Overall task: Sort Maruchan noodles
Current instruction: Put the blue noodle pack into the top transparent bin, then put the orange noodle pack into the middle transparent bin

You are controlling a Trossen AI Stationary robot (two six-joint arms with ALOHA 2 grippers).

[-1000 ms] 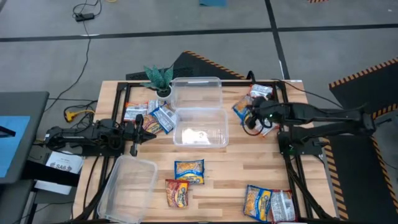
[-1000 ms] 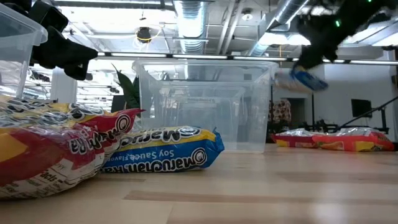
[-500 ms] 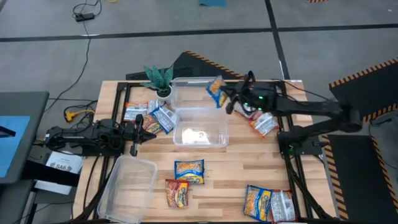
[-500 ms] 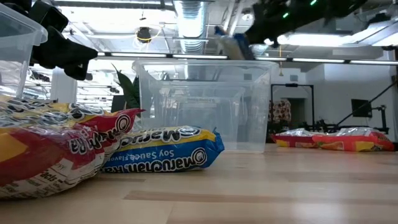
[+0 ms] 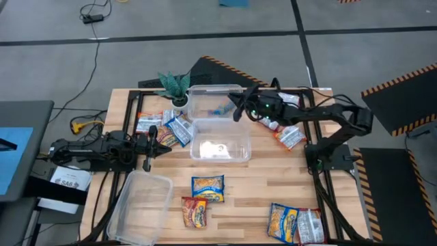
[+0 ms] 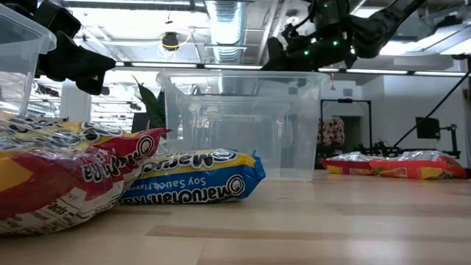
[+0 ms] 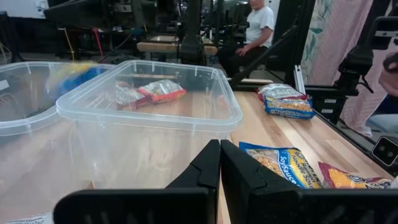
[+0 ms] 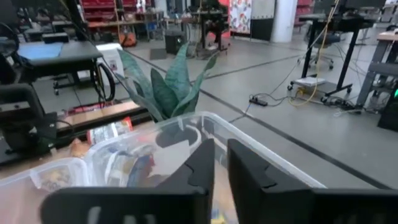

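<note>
On the wooden table (image 5: 273, 181) the right gripper (image 5: 239, 107) hangs open over the far tub (image 5: 215, 102), a blue packet (image 5: 220, 108) inside, while the left gripper (image 5: 151, 139) waits closed

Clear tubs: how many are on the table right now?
3. One at the far edge beside the plant, with a blue packet inside; one directly in front of it, mid-table; one at the near left corner. None appears hidden.
</note>
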